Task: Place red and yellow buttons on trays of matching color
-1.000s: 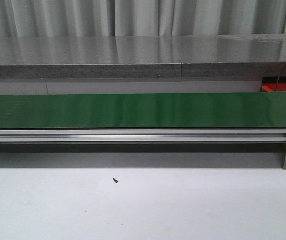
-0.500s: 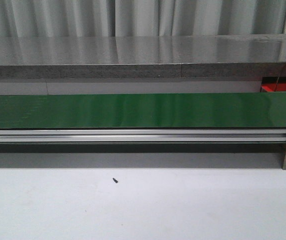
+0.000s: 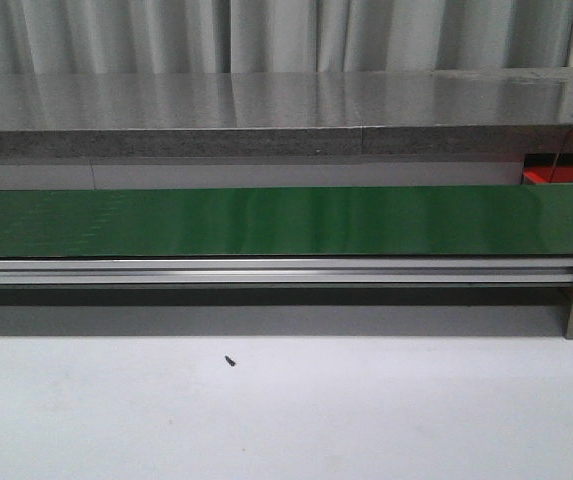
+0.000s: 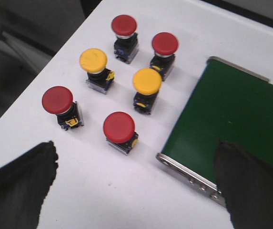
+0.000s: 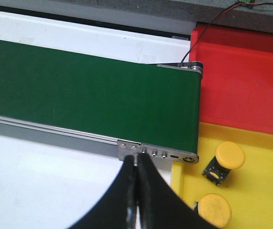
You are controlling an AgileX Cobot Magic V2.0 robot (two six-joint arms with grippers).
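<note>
Nothing has shifted in the front view over the last second — the green conveyor belt (image 3: 286,220) sits bare, same sheen, same small dark speck (image 3: 230,361) on the white worktop (image 3: 366,420) below it, and neither arm shows there. That only looks like a pause in the task: no button is riding the belt, but the left gripper is on the move, so I'd judge the next pick is under way. Over to the left wrist view — the left gripper (image 4: 136,176) hangs above a cluster of six buttons standing on the worktop beside the belt's end: four red, two yellow. Its jaws are spread wide apart, empty, with the nearest red button (image 4: 119,128) roughly between them but well below. The two yellow buttons (image 4: 146,82) stand further in among the reds. Right wrist view now: the right gripper (image 5: 137,191) has its jaws pressed together, holding nothing, poised over the belt's metal end frame (image 5: 157,153). Just beyond that end sit the yellow tray (image 5: 265,191), already carrying two yellow buttons, and the red tray (image 5: 241,81), no button visible in the part we can see.
</note>
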